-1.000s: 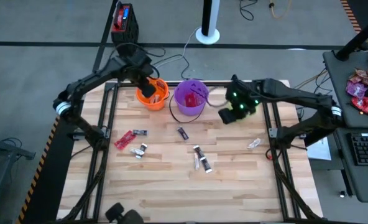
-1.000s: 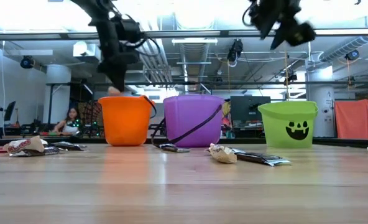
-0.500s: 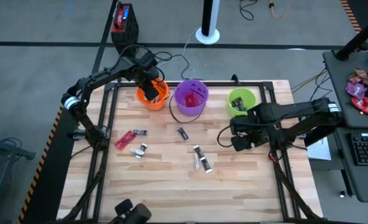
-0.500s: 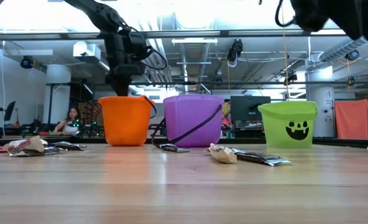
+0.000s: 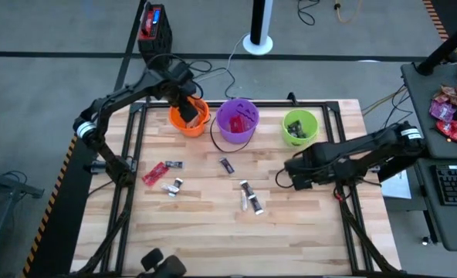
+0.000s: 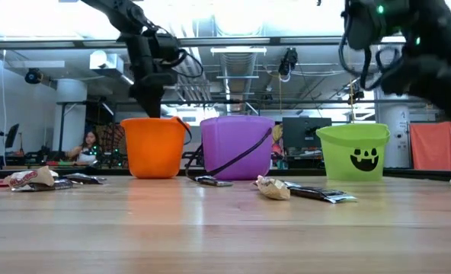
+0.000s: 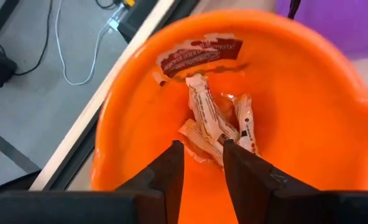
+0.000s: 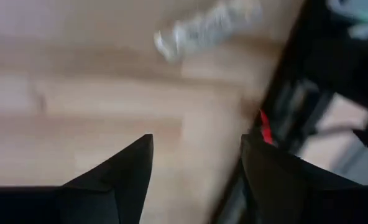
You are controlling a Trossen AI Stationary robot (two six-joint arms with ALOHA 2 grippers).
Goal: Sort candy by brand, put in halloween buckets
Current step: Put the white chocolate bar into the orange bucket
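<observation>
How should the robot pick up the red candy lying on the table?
Grip the red candy across its narrow middle, coming straight down from above. It lies flat and slanted on the table, so the jaws should probably turn to straddle its short width.

Left tool [image 7: 199, 163] narrowly parted, raised; right tool [image 8: 196, 165] spread wide, low.

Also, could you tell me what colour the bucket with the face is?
Lime green bucket, clearest in the low view.

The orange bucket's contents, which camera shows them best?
The left wrist view: it looks straight into the orange bucket at several wrapped candies. The high view shows its rim with the left end effector above; the low view shows only its outer wall. The right wrist view misses it.
</observation>
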